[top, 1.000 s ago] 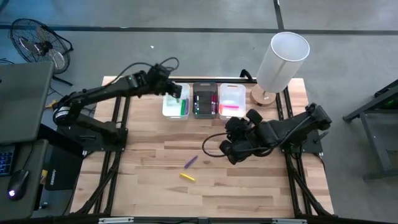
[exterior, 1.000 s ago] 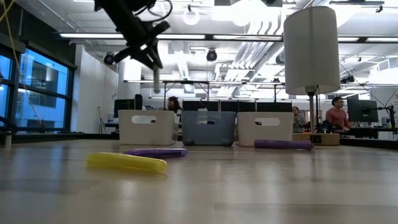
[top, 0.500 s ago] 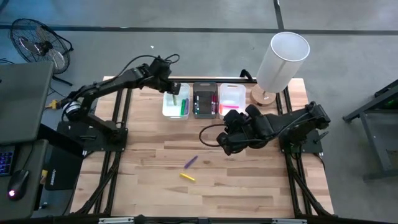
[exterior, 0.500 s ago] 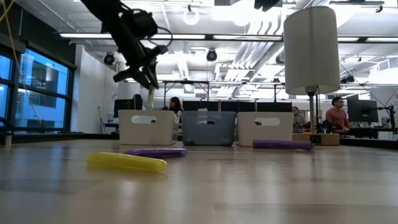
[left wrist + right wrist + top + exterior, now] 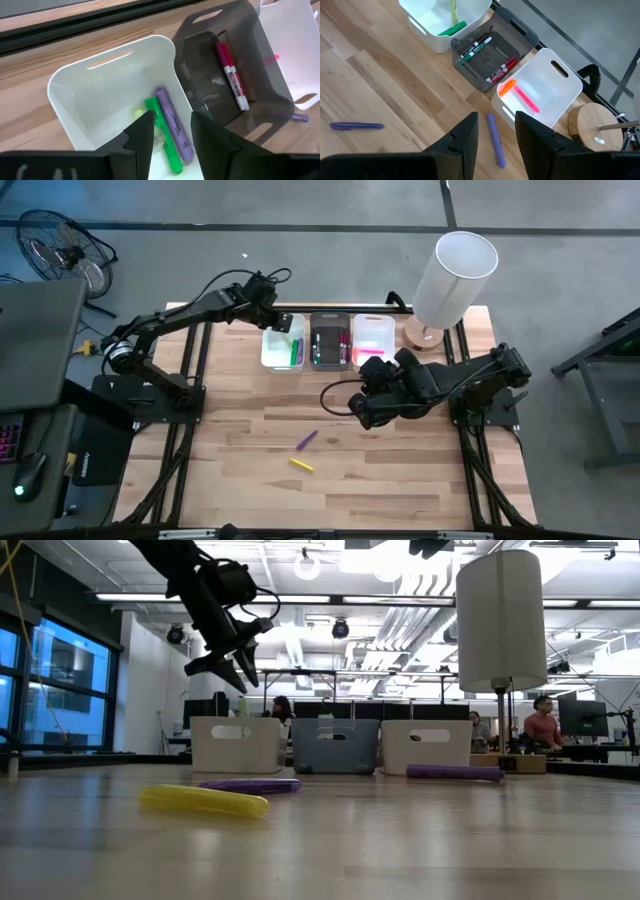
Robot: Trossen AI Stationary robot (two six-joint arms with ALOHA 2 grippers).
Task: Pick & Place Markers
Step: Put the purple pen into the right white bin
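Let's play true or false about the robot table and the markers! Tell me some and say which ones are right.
1. A yellow marker lies on the table. True.
2. The dark middle bin is empty. False: it holds markers.
3. The left gripper hangs above the left white bin. True.
4. The right gripper grips a purple marker. False: it holds nothing.
5. A purple marker lies near the yellow one. True.
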